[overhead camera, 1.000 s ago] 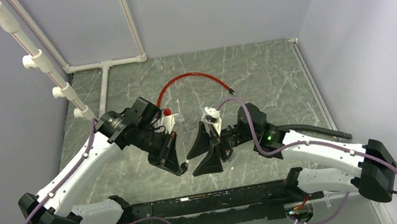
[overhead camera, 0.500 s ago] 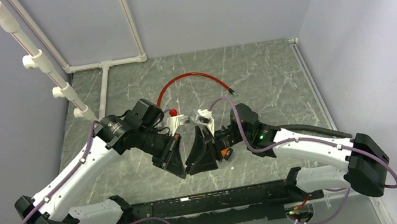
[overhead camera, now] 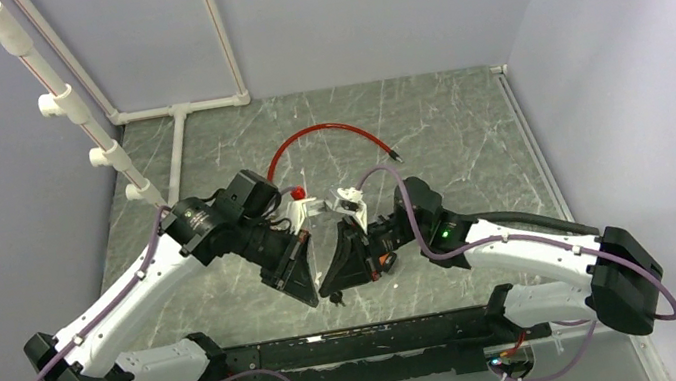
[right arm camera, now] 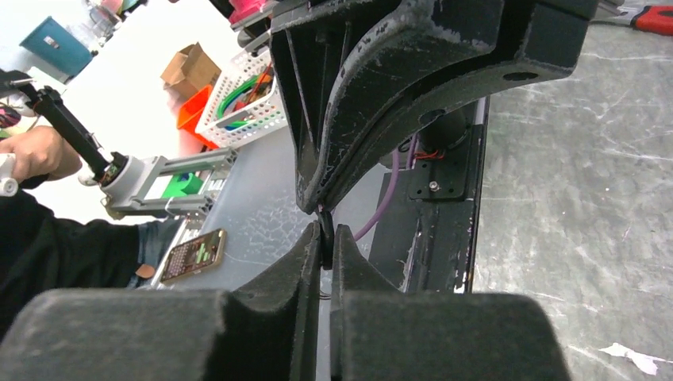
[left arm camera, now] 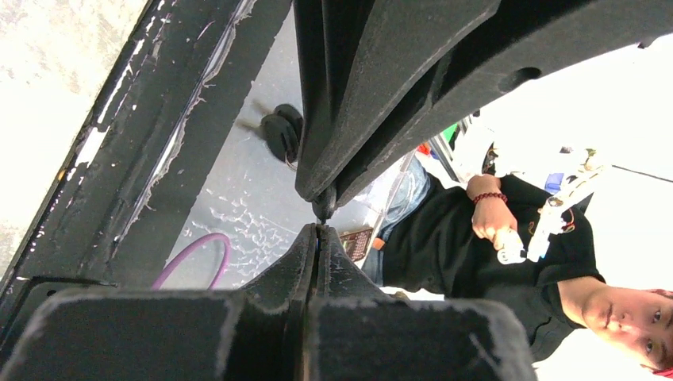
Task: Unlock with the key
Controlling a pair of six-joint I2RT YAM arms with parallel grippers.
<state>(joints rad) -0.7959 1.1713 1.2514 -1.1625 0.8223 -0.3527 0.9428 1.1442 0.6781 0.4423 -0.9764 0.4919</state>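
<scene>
My two grippers meet tip to tip well above the table's front middle. The left gripper (overhead camera: 314, 298) (left arm camera: 318, 230) is shut on a thin sliver of the key. The right gripper (overhead camera: 328, 291) (right arm camera: 325, 230) is shut on the key's black head (right arm camera: 325, 240), seen in the left wrist view as a dark knob (left arm camera: 324, 206). A second black key head (left arm camera: 282, 135) (overhead camera: 337, 300) dangles beside them. The red cable lock (overhead camera: 320, 130) lies on the table behind the arms, its red end (overhead camera: 297, 193) just past the left wrist. Its keyhole is hidden.
A white pipe frame (overhead camera: 68, 104) runs along the left wall and back corner. A black rail (overhead camera: 357, 342) crosses the front edge under the grippers. Beyond that edge lie a phone (right arm camera: 194, 254), baskets (right arm camera: 238, 99) and a seated person (left arm camera: 508, 238).
The right gripper stayed close to the left gripper's tip and shut on the key's head. The left gripper stayed shut and shifted only slightly.
</scene>
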